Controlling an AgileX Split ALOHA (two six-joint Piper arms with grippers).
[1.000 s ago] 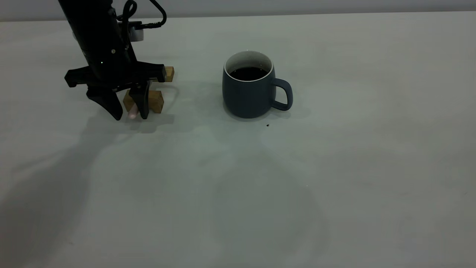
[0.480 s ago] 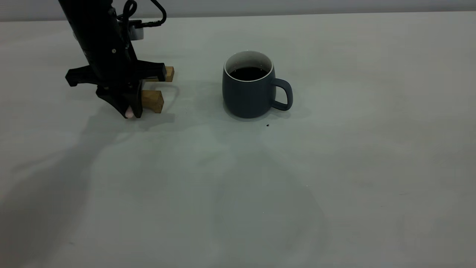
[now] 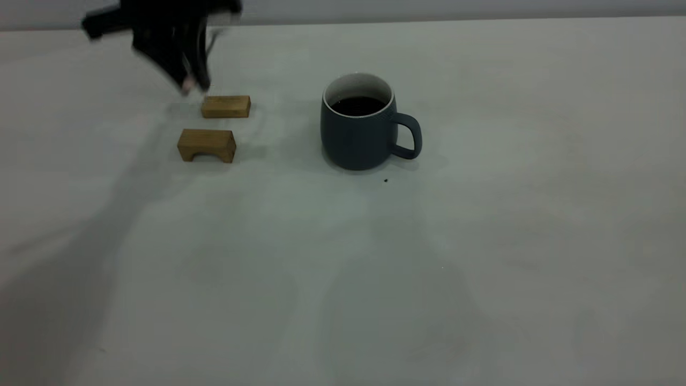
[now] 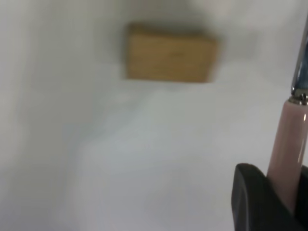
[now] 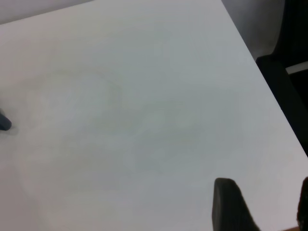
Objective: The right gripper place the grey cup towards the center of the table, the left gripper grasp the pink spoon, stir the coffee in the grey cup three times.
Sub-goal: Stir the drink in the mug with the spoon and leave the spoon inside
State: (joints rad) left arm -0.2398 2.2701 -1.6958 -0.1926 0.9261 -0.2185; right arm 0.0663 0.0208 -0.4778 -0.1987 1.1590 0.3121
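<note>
The grey cup stands upright near the middle of the table, handle to the right, with dark coffee inside. My left gripper hangs above the table's far left, over the two wooden blocks, shut on the pink spoon. In the left wrist view the pale pink handle sits between the black fingers of the left gripper, its metal neck pointing away. The right gripper is open over bare table, away from the cup.
Two tan wooden blocks lie left of the cup: a flat one and an arched one; one block shows below the left wrist. A tiny black speck lies in front of the cup. The table's edge runs near the right gripper.
The left gripper shut on the pink spoon at the blocks, then rose with it up and towards the back. Both blocks now lie uncovered. The cup has not moved.
</note>
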